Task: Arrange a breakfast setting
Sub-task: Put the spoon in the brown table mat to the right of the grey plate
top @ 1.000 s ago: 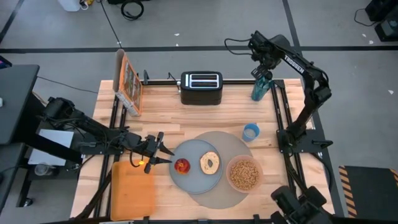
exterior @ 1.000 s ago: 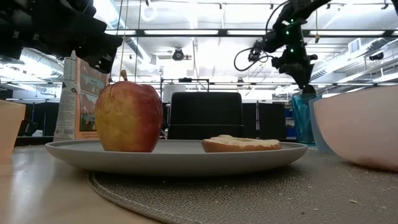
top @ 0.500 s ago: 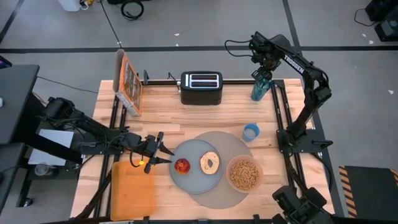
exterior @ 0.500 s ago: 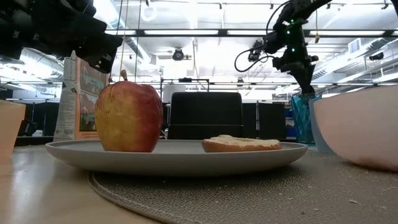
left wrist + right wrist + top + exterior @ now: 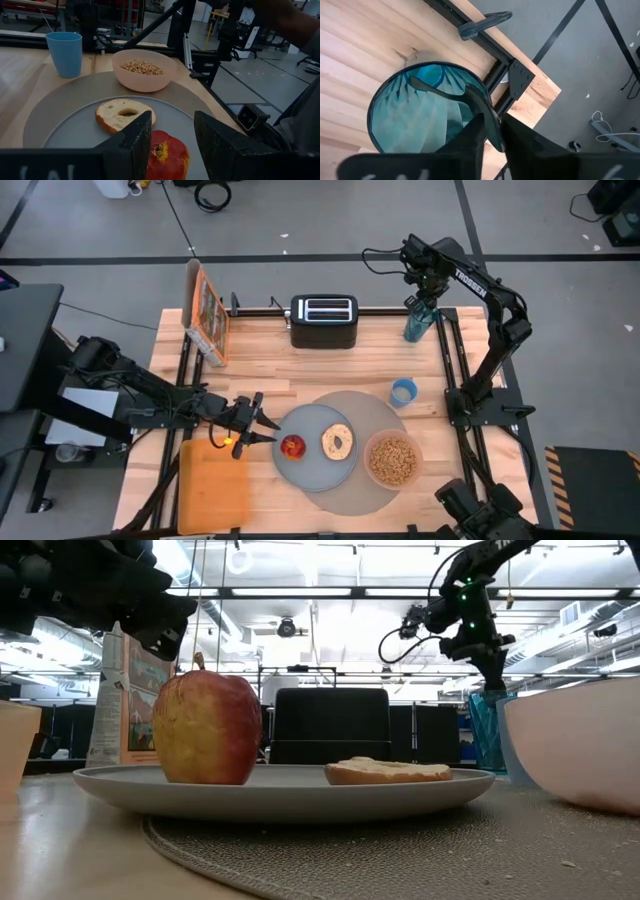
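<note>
Right gripper (image 5: 490,131) above teal cup (image 5: 425,107) behind the mat (image 5: 385,415), closing on the handle of a spoon (image 5: 470,102) inside. Left gripper (image 5: 262,426) spread, empty, beside the mat, near apple (image 5: 292,446) on plate (image 5: 312,465).

A robotics lab or workshop is shown. A wooden table (image 5: 300,365) is fitted with black metal rails, and 2 arms are mounted on it. Beyond it, a grey floor (image 5: 300,220) with loose cables, ceiling strip lights (image 5: 300,592) and dark equipment racks are seen.
</note>
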Controlling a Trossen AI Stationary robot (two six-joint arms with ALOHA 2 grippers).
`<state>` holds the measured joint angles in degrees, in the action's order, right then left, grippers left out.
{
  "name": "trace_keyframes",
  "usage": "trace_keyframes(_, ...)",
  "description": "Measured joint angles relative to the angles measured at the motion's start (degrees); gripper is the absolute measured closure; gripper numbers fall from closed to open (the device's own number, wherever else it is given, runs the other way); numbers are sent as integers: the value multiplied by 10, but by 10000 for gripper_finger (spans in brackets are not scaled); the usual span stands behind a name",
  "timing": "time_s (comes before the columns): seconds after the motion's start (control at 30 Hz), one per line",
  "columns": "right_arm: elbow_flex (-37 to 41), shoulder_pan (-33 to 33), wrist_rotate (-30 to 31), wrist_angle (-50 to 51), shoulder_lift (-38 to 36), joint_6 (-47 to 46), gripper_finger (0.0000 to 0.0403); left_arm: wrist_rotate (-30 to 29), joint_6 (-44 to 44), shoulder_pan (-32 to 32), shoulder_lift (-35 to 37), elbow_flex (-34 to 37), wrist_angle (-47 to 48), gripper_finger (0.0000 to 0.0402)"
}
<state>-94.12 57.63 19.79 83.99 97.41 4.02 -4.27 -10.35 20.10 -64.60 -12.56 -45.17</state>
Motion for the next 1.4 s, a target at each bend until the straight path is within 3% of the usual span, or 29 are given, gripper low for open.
trace_keyframes(0.3, 0, 0, 0, -1, 0, -11, 390, 0, 0, 0, 0, 0, 0, 246)
trace_keyframes(0.83, -45, -20, 0, 26, -13, -17, 389, 0, -12, 0, 0, 0, -5, 246)
trace_keyframes(1.4, -195, -85, -16, 60, -54, -25, 389, 0, -30, 0, 0, -2, -9, 246)
